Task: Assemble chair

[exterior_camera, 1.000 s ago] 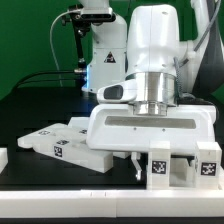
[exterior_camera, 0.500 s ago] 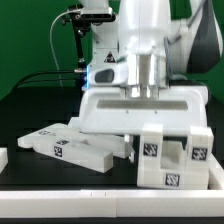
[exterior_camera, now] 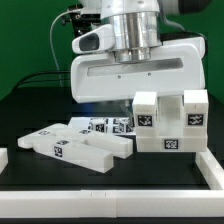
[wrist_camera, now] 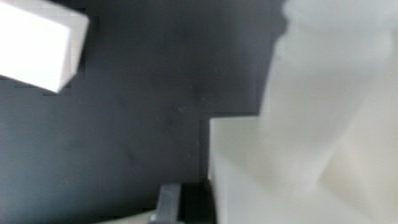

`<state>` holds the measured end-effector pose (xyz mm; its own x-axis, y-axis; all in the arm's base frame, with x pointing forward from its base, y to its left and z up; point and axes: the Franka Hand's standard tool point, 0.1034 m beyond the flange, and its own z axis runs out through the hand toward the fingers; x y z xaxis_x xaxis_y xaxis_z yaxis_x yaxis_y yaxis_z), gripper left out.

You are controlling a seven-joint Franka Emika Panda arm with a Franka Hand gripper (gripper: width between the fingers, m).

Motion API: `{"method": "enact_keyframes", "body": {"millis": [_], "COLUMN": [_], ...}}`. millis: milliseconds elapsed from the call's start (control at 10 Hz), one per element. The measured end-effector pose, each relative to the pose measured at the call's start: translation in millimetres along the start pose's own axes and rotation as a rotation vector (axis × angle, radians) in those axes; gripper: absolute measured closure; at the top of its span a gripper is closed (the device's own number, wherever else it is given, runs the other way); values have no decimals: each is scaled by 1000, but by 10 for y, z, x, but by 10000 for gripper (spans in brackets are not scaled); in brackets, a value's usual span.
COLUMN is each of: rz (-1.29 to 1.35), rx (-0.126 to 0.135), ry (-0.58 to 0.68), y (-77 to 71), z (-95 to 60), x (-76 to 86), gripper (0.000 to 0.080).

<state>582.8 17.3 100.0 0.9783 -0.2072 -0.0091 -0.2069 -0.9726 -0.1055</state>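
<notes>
**Eng:** White plastic parts are lying loose, so you're looking at an early stage. The long slabs (exterior_camera: 70, 148) are resting flat on the desk (exterior_camera: 40, 172) toward the exterior view's left. The small tagged pieces (exterior_camera: 105, 125) are sitting just behind them. Only the held block's uprights and base are showing as joined.

**Op:** Fingers?

**Eng:** The fingers (wrist_camera: 178, 208) are pinching nearly all the way shut. The tagged block (exterior_camera: 168, 122) is hanging right under the arm's white housing (exterior_camera: 135, 72), toward the exterior view's right. I'm reading it as gripped by a thin section, but the contact itself is hiding behind the block. The wrist view is only giving you a white blur beside one finger.

**Op:** Room to move?

**Eng:** You're working tight. The block's underside is floating clear of the desk. The border rail (exterior_camera: 110, 190) is running close along the front and the exterior view's right. The slab ends are lying just beside the block on the other side. Up is looking like your free direction. By my read, every other joint is waiting.
</notes>
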Motion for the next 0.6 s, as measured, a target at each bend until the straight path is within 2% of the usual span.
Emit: {"method": "enact_keyframes", "body": {"millis": [100, 400, 500, 600], "rz": [0, 9, -2, -39], "rx": [-4, 8, -1, -22], "ry": [-76, -278, -360, -475], "y": [4, 21, 35, 46], "z": [-7, 29, 43, 55], "x": [-15, -93, -102, -90], "gripper": [769, 769, 769, 769]}}
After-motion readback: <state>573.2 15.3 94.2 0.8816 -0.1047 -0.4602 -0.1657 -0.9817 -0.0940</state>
